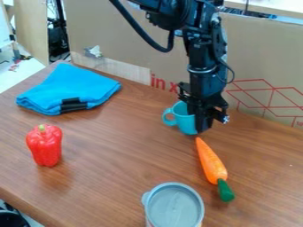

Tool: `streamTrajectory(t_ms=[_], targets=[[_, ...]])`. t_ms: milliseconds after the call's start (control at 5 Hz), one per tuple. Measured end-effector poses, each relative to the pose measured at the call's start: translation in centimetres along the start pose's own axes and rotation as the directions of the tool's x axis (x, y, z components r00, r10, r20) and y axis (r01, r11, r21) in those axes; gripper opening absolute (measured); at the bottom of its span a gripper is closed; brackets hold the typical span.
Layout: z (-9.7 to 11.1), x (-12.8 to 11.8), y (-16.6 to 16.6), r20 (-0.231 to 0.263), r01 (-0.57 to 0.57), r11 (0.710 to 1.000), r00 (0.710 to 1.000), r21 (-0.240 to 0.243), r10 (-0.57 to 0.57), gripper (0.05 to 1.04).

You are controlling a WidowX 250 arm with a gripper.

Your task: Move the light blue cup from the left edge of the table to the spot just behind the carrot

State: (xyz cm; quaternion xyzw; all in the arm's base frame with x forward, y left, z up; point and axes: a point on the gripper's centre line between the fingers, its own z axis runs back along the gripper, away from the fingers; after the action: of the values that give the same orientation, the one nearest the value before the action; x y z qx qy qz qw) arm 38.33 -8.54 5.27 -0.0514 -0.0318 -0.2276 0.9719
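The fingers point(203, 124) point down against the cup point(186, 121), whether spread or pinching it I cannot tell. Just nearer the camera lies the carrot point(211, 162), then the tub point(174, 207); farther left, the pepper point(45, 146) and cloth point(74, 88) on the surface point(127, 155).

Claw point(203, 127) at teal cup point(184, 120), carrot point(211, 163), red pepper point(45, 146)

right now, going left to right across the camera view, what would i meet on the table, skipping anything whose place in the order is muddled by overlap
Red pepper → turquoise cup → orange carrot
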Motion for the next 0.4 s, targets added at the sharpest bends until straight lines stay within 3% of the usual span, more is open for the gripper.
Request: streamTrajectory(t_ms=[400], targets=[[0.0, -0.1, 1.7, 0.021, -0.040, 0.999, 0.999, 0.035, 0.039, 0.108]])
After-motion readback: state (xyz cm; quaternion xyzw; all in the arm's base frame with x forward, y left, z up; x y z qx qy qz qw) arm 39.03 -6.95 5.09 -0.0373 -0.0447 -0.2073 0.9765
